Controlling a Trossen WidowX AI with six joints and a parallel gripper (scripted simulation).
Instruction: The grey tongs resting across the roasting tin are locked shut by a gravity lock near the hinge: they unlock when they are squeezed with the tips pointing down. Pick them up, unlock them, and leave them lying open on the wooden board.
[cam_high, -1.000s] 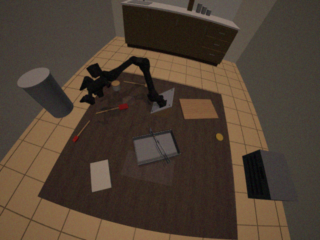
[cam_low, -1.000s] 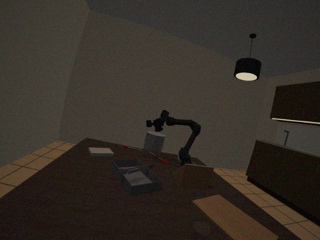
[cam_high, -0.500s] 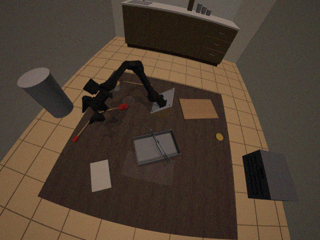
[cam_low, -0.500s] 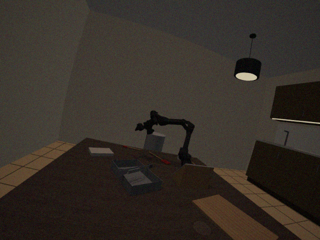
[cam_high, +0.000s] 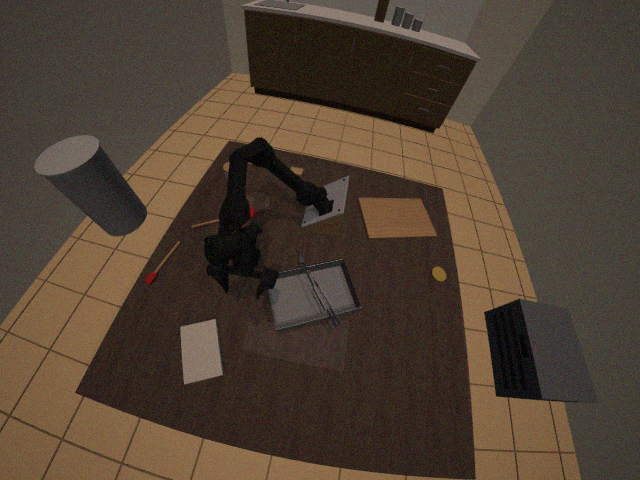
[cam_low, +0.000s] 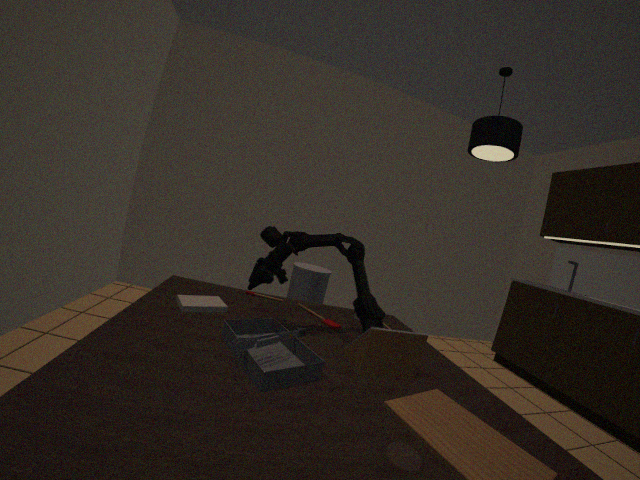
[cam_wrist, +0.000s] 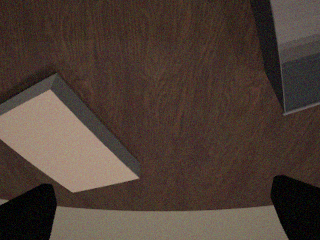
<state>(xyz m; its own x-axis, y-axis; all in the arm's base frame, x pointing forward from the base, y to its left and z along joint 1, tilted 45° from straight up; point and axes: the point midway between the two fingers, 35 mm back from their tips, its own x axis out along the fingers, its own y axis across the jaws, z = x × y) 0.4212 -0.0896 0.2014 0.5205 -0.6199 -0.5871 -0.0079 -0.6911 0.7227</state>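
Note:
The grey tongs (cam_high: 321, 296) lie across the roasting tin (cam_high: 353, 290) (cam_low: 289, 378) (cam_wrist: 266, 45), with their ends past its rims; they look closed, and the lock is too small to make out. My gripper (cam_high: 242, 295) (cam_low: 266, 285) (cam_wrist: 166, 194) is open and empty, its fingers wide apart. It hangs above the table, beside the tin, on the side of the white block. The tongs are outside the wrist view, which shows only a corner of the tin at the upper right. The wooden board (cam_high: 398, 217) (cam_low: 465, 434) lies flat, away from the gripper, with nothing on it.
A white block (cam_high: 201, 351) (cam_low: 201, 303) (cam_wrist: 65, 140) lies near the gripper. A red-headed brush (cam_high: 165, 259) lies at the table's edge; another red-headed tool (cam_high: 205, 223) is partly behind the arm. A yellow disc (cam_high: 438, 273) lies beyond the tin. The arm's base stands on a pale plate (cam_high: 338, 198).

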